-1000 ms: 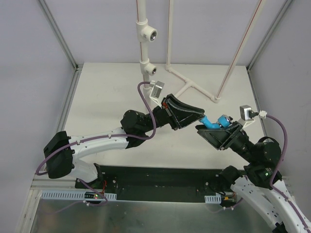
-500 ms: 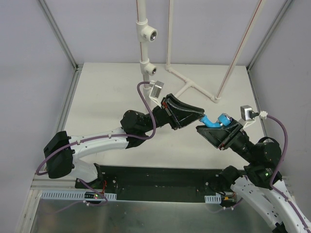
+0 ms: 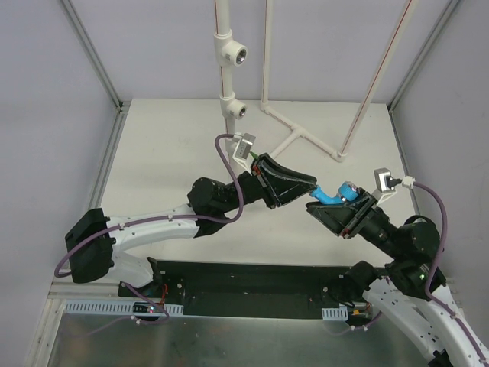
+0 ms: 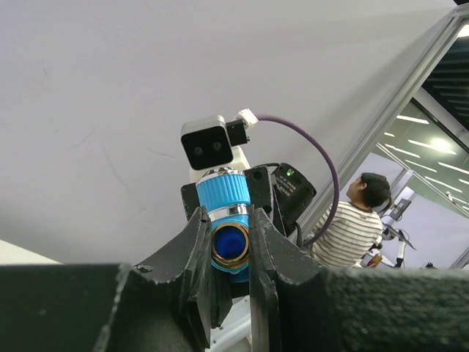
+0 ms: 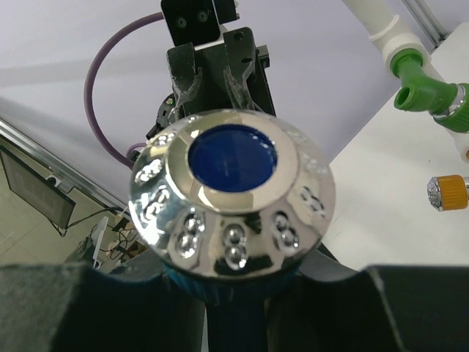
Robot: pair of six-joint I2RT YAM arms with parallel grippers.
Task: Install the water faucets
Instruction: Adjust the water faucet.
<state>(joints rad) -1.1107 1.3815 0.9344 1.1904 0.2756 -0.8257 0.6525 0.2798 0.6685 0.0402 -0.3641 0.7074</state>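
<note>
A light blue water faucet hangs above the table between both arms. In the left wrist view its brass-ringed open end faces the camera, and my left gripper is shut on it, one finger pressed to each side. In the right wrist view its shiny knob with a blue centre fills the middle, and my right gripper is shut on the blue body beneath it. From above, the left gripper and right gripper meet tip to tip. A green faucet sits against a white pipe. An orange faucet shows below it.
A white upright pipe carries two tee fittings at the back. A white pipe frame lies on the table behind the grippers. Metal posts and grey walls enclose the table.
My right gripper has closed on the blue faucet's body. Both grippers and the faucet have barely moved.
</note>
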